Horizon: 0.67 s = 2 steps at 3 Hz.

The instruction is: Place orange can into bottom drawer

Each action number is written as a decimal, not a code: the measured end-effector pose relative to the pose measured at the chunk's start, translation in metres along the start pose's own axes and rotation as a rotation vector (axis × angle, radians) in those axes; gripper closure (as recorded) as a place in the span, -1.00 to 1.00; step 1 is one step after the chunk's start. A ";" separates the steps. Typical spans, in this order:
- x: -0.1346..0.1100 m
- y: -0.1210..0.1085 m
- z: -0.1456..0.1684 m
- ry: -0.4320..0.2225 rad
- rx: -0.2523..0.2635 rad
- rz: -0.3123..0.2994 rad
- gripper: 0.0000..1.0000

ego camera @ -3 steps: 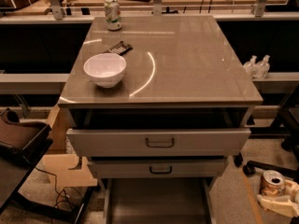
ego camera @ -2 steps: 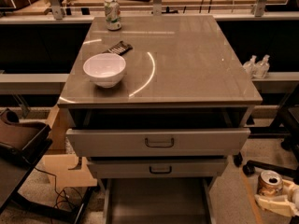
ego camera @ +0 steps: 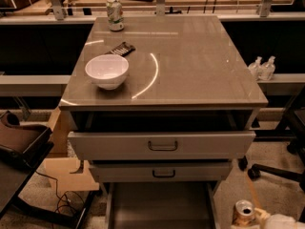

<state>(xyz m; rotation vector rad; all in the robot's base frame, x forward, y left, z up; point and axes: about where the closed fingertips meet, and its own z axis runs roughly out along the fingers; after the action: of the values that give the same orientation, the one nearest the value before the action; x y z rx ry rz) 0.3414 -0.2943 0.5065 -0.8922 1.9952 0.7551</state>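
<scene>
Speckled flooring at the near right corner is where the gripper [ego camera: 269, 220] is found, a pale shape cut off by the frame edge; how far it is opened cannot be told. The orange can [ego camera: 244, 213] is seen upright and touching the gripper's left side (most likely carried by it, though that is only judged). Just left of the can, the bottom drawer [ego camera: 159, 206] is pulled out, its grey floor exposed beneath the two upper drawers [ego camera: 162, 146]. For the placing to be done well, the can should be carried left over the drawer's right wall, kept upright, lowered onto the floor and only then let go. Farther off, a white bowl [ego camera: 106, 70] and a green-and-white can [ego camera: 114, 14] are seen on the cabinet top [ego camera: 190, 56].
</scene>
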 end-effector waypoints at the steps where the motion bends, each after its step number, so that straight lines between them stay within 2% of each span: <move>1: 0.032 0.039 0.057 -0.019 -0.100 0.013 1.00; 2: 0.042 0.068 0.108 -0.047 -0.167 0.003 1.00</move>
<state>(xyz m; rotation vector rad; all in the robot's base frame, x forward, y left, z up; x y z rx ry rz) 0.3147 -0.1867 0.4295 -0.9581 1.9137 0.9466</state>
